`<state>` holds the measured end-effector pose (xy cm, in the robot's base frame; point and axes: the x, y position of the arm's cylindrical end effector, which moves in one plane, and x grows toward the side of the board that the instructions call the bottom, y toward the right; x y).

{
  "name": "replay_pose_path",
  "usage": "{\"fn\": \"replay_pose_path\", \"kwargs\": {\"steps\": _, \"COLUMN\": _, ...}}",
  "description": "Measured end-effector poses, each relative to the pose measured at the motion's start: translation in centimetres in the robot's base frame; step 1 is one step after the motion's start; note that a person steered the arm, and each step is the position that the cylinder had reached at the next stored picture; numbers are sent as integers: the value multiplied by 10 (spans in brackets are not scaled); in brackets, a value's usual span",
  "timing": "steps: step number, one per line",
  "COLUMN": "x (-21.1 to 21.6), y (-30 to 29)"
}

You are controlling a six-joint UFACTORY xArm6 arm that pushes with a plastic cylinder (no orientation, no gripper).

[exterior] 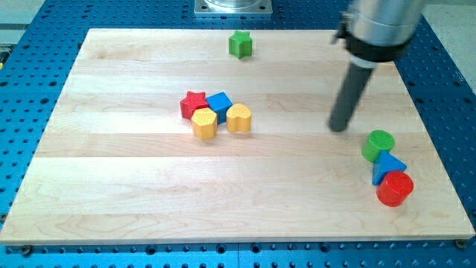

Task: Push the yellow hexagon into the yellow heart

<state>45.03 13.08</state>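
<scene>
Tip [340, 128], bare and touching nothing, was noted well to the view's right of yellow hexagon [204, 123], which sat mid-board just left of yellow heart [239, 117], with a small gap between them.

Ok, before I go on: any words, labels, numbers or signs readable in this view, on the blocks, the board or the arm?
None. No text, number or sign is readable anywhere in this view.
The yellow hexagon, the yellow heart and the other blocks show plain faces.
The wooden board is unmarked.
The rod above my tip bears no legible label.
</scene>
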Motion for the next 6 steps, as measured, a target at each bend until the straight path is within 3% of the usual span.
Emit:
{"fn": "replay_pose_path", "kwargs": {"steps": 1, "x": 114, "y": -83}}
{"fn": "replay_pose_path", "kwargs": {"steps": 2, "x": 81, "y": -198}}
{"fn": "replay_pose_path", "kwargs": {"steps": 3, "x": 21, "y": -248}}
{"fn": "replay_pose_path", "kwargs": {"steps": 4, "x": 2, "y": -207}}
{"fn": "replay_pose_path", "kwargs": {"steps": 6, "x": -12, "y": -60}}
